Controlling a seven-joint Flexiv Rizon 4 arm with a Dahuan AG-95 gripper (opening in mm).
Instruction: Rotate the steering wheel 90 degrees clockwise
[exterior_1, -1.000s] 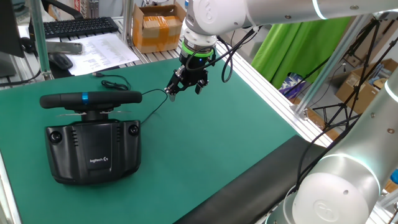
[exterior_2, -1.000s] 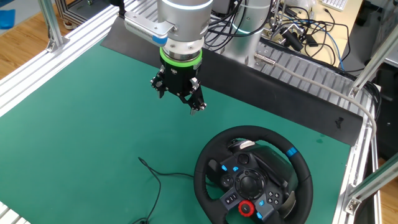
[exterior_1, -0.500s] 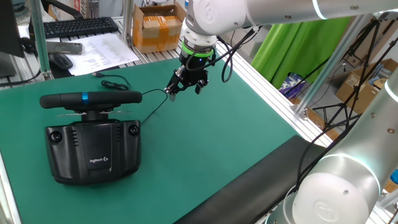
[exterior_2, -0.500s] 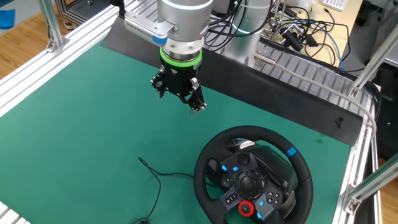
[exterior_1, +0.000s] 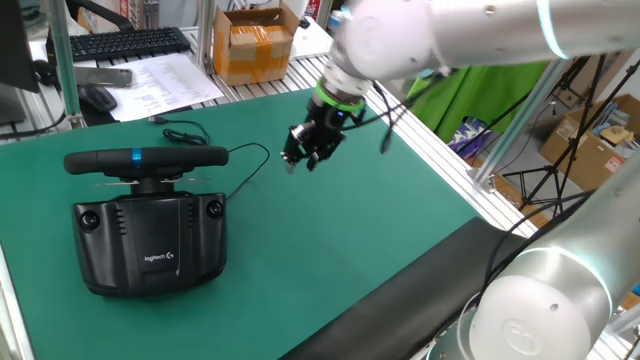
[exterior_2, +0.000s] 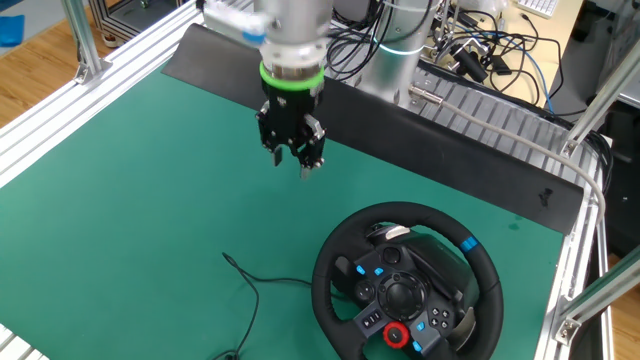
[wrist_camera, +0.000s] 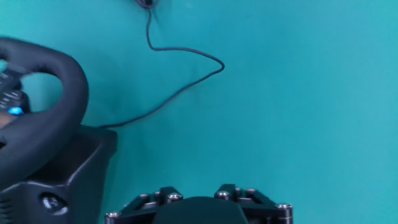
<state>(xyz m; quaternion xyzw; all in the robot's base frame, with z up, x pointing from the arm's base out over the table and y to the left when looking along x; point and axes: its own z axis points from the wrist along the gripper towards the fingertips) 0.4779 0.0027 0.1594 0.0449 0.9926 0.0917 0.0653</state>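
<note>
Wheel (exterior_2: 405, 285) on green mat (exterior_2: 130, 200).

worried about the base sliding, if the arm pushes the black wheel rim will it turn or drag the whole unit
The black round steering wheel rim probably turns first: it sits on a wide boxy black base lying flat on the green mat. The rim looks padded, so likely grippy. Some dragging remains possible.

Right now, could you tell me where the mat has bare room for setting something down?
The green mat is bare between the steering wheel and the aluminium rail, and in the other fixed view left of the gripper. It is crowded by the wheel's base and the trailing cable.
</note>
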